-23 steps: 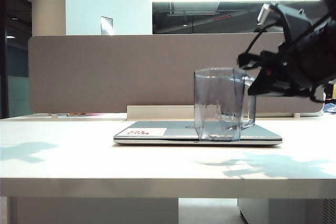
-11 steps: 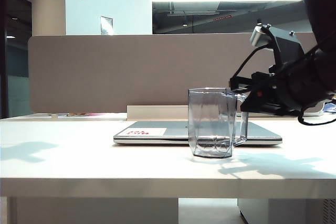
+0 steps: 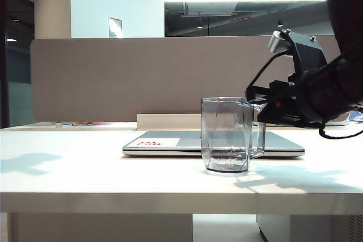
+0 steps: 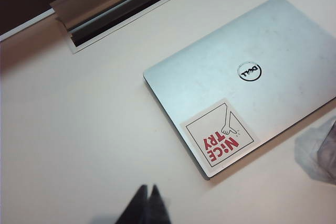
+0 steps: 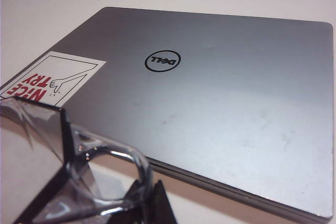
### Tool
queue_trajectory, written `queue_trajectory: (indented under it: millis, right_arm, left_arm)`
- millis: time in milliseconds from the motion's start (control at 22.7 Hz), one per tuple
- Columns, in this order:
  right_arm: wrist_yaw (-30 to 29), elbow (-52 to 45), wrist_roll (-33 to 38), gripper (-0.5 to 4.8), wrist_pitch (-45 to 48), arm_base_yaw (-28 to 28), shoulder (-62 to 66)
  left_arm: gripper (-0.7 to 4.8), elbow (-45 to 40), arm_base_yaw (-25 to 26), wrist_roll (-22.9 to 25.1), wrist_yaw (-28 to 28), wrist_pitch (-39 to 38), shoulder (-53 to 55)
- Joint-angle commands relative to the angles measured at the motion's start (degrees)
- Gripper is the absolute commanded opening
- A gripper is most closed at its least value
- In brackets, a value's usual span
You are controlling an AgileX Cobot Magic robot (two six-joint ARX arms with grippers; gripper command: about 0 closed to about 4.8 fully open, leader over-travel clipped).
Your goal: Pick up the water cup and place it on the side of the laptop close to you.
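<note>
Two arms serve this pale surface [image 3: 85, 174], though only the tip of the left one shows in the exterior view. The right gripper [image 3: 262, 113] reaches in from the right edge, its jaws nearly closed and clamped on the handle of the water cup [image 3: 226, 134]. The cup stands upright with its base on the surface, just at the near long edge of the laptop [image 3: 170, 143], between the laptop and the surface's front edge. The laptop lies shut and flat, its lid showing a round logo [image 5: 162, 61] and a white sticker [image 4: 219, 138] with red print near one corner. In the right wrist view the cup's clear rim [image 5: 79, 145] sits close in front of the camera. The left gripper [image 4: 147, 205] hovers above bare surface beside the sticker end of the laptop, its jaws closed together and holding nothing.
</note>
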Motion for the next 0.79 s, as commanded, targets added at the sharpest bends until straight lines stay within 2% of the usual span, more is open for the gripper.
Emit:
queue_trajectory:
  millis: [44, 265, 353, 794]
  right_arm:
    - [-0.17, 0.28, -0.09, 0.18, 1.51, 0.17, -0.15]
    - [-0.2, 0.28, -0.09, 0.28, 1.53, 0.17, -0.15]
    - [-0.22, 0.28, -0.07, 0.59, 1.53, 0.17, -0.15]
    - [-1.9, 0.07, -0.07, 0.59, 1.46, 0.35, -0.22]
  left_arm:
    - [-0.06, 0.11, -0.02, 0.07, -0.17, 0.61, -0.31]
    - [-0.06, 0.11, -0.02, 0.04, -0.15, 0.59, -0.31]
    - [-0.06, 0.11, -0.02, 0.04, -0.15, 0.61, -0.31]
    - [-0.06, 0.11, -0.02, 0.04, -0.15, 0.59, -0.31]
